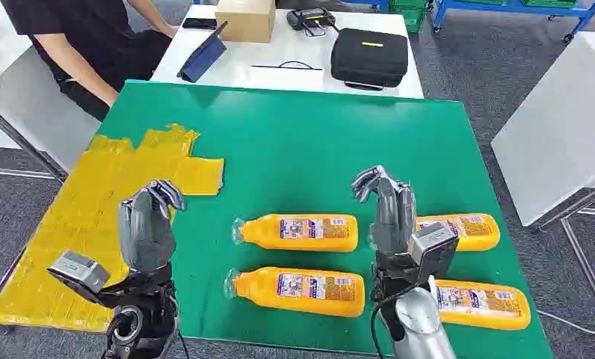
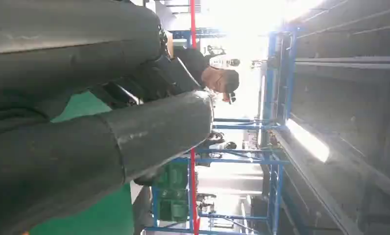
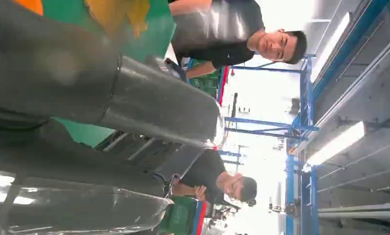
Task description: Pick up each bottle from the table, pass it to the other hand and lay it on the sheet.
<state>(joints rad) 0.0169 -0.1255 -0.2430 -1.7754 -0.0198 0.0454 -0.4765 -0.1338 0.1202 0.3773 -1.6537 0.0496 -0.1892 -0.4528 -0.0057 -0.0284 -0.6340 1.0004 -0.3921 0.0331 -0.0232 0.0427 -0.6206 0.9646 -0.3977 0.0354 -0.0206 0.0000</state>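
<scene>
Four bottles lay crosswise on the bench (image 1: 302, 134), the right hand (image 1: 390, 206), fingers apart and empty, nearest the far-right bottle (image 1: 466, 230); left hand (image 1: 146, 224) empty too.

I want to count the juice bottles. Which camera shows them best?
The head view: all four orange bottles lie in plain sight on the green table. The right wrist view catches just an orange corner; the left wrist view looks elsewhere.
</scene>
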